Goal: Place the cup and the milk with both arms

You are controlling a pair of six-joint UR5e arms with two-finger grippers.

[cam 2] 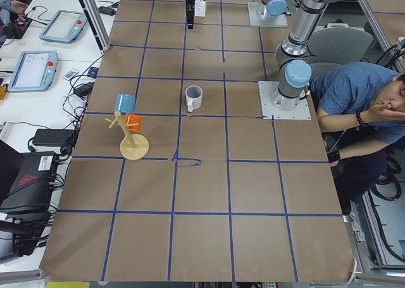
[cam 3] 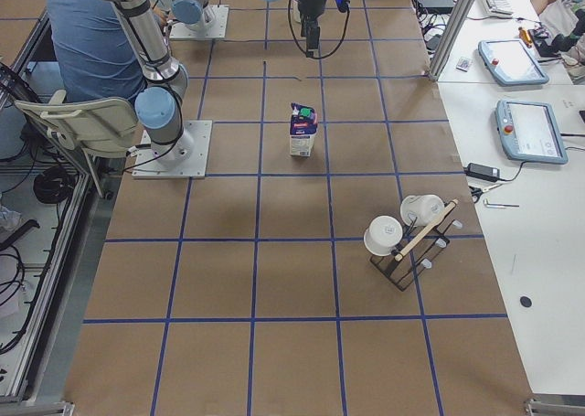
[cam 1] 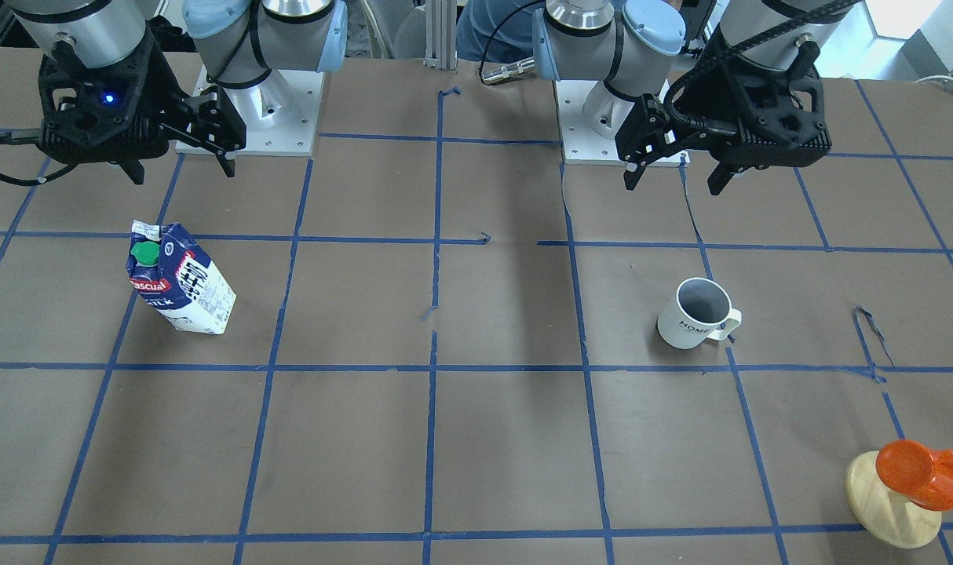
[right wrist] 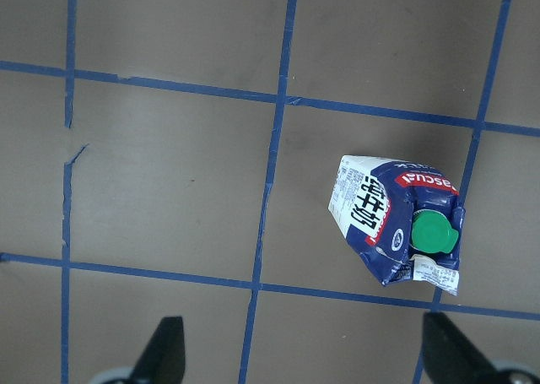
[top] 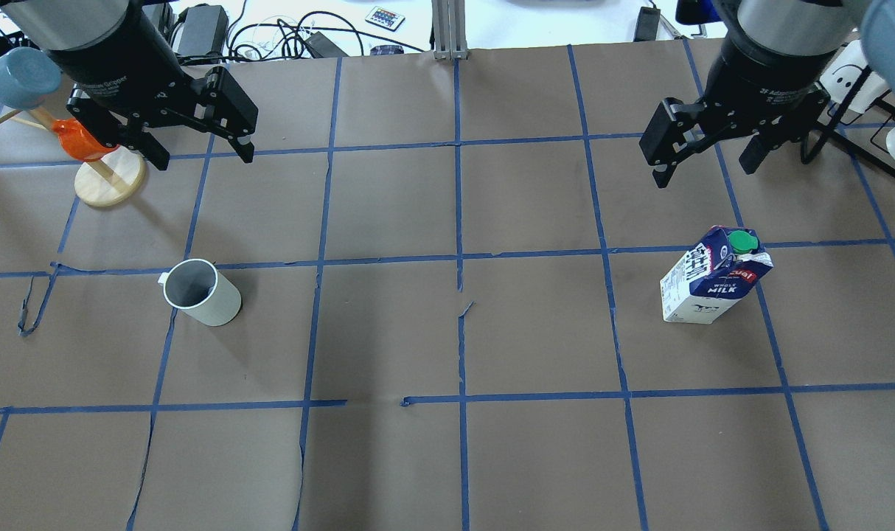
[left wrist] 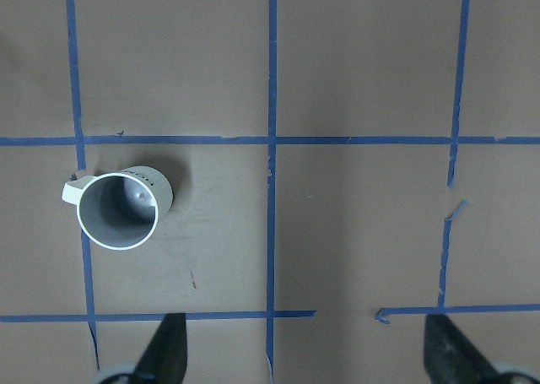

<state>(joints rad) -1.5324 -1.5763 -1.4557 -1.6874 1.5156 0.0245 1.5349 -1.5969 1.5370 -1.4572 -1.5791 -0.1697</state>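
The white cup (top: pixel 200 293) stands upright on the brown table, its handle on the overhead view's left; it also shows in the front view (cam 1: pixel 696 314) and the left wrist view (left wrist: pixel 118 208). My left gripper (top: pixel 204 158) is open and empty, raised well above the table and set apart from the cup; in the front view (cam 1: pixel 673 184) it hangs on the base side of the cup. The milk carton (top: pixel 713 284) stands upright on the right, green cap up, and shows in the right wrist view (right wrist: pixel 396 228). My right gripper (top: pixel 704 175) is open and empty, high above it.
A wooden mug tree (top: pixel 108 181) with an orange cup (cam 1: pixel 912 471) and a blue cup (top: pixel 20 74) stands at the far left. A black rack with white cups (cam 3: pixel 407 238) stands at the far right. A seated person (cam 2: pixel 361 104) is behind the arm bases.
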